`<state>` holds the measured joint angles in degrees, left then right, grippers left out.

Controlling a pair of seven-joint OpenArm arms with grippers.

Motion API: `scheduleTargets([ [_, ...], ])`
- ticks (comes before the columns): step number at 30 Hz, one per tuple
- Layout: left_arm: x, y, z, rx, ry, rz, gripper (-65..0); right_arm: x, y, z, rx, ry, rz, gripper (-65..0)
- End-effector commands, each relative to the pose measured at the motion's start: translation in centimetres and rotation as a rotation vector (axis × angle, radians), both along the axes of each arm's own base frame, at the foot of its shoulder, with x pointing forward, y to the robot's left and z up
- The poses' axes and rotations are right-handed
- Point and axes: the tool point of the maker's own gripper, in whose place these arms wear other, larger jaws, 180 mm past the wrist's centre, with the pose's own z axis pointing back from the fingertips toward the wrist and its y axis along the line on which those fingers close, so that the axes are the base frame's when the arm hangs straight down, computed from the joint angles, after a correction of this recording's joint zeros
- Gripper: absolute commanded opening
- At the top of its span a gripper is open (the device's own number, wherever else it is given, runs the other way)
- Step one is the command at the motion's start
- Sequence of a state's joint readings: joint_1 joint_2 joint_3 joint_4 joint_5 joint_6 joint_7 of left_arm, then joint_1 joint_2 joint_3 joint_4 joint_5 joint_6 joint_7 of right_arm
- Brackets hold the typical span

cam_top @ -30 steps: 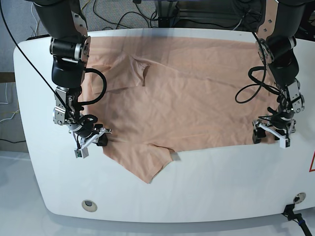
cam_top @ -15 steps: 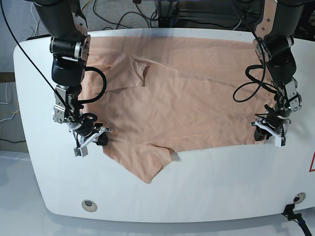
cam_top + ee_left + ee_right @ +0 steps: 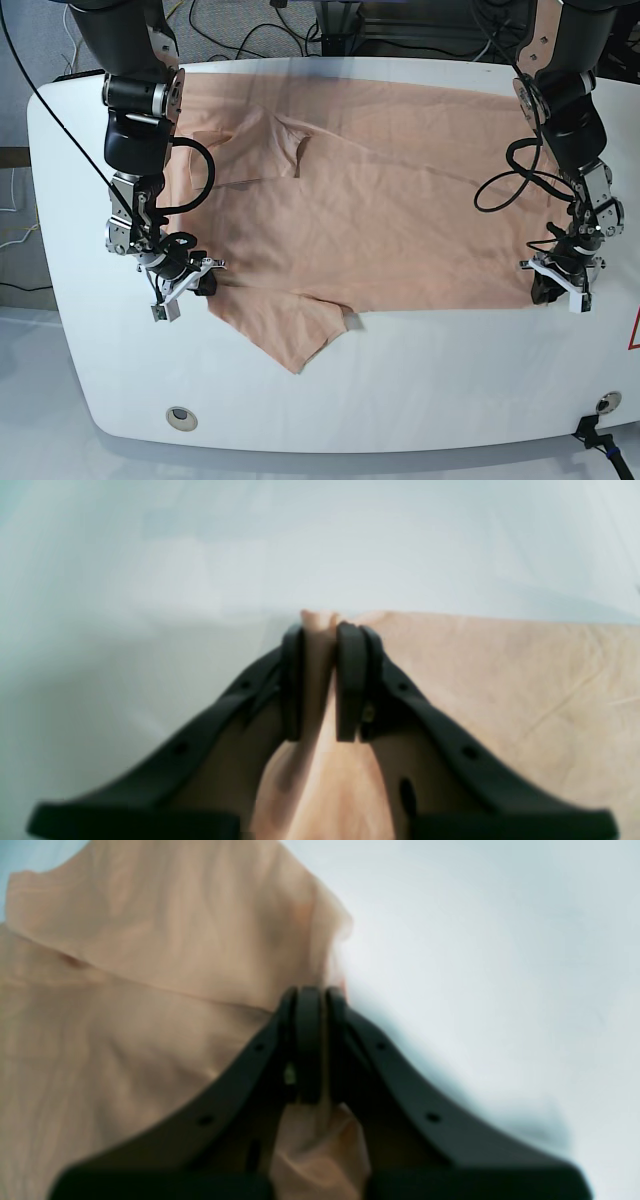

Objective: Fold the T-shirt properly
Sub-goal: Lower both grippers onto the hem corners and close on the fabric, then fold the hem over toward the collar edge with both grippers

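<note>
No legible text, perhaps for blur.

Black arms [image 3: 135,120]; looping black cables [image 3: 505,180]; white brackets; black jaws

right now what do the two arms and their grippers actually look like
Both arms are bulky black jointed segments with silver-grey plates, each trailing a looping black cable. The left gripper and right gripper have white bracket bodies. Close up, their fingers are matte black, curved and ribbed with small holes, ending in flat pads.

A glossy white table [image 3: 420,390] with rounded corners fills the base view, black cables [image 3: 250,35] lying on grey floor [image 3: 30,50] beyond its far edge.
</note>
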<state>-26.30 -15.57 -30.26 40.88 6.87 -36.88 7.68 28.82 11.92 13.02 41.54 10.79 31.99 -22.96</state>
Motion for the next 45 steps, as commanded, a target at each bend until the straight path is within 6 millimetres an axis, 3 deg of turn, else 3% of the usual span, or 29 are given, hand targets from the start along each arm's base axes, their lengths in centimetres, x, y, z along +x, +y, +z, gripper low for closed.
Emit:
scheduleTargets([
  [1, 1.4, 0.9, 2.9, 0.009, -0.085, 0.012, -57.8, 1.8, -0.4, 2.6, 0.006, -0.074, -0.008, -64.5],
  [6, 1.4, 0.9, 2.8, 0.008, -0.082, 0.012, -57.8, 1.8, -0.4, 2.6, 0.008, -0.074, -0.007, -65.0],
  [9, 0.8, 0.9, 2.0, 0.011, -0.064, 0.01, -65.0, 1.8, -0.4, 2.6, 0.008, -0.074, -0.007, -65.0],
  [19, 0.7, 0.9, 2.0, 0.008, -0.066, 0.014, -65.0, 2.0, -0.3, 2.8, 0.011, -0.079, -0.008, -65.0],
  [23, 0.2, 1.5, 3.0, 0.055, -0.093, 0.011, -65.0, 2.7, -0.4, 4.9, -0.012, -0.137, 0.003, -65.0],
  [25, 0.5, 1.6, 4.6, 0.088, -0.135, 0.006, -65.0, 2.5, -0.4, 5.6, -0.038, -0.134, 0.022, -65.0],
  [27, 0.1, 1.0, 4.6, 0.096, -0.142, -0.003, -65.0, 2.7, -0.3, 6.9, -0.065, -0.155, 0.037, -65.0],
  [34, -1.5, 1.1, 5.3, 0.159, -0.163, -0.017, -65.0, 0.2, -0.3, 9.2, -0.191, -0.166, 0.095, -65.0],
  [40, -3.9, 1.3, 4.3, 0.202, -0.138, -0.027, -65.0, -3.4, -0.1, 10.6, -0.294, -0.176, 0.134, -65.0],
  [45, -5.7, 1.4, 4.9, 0.263, -0.145, -0.045, -65.0, -6.5, 0.2, 11.6, -0.384, -0.156, 0.167, -65.0],
])
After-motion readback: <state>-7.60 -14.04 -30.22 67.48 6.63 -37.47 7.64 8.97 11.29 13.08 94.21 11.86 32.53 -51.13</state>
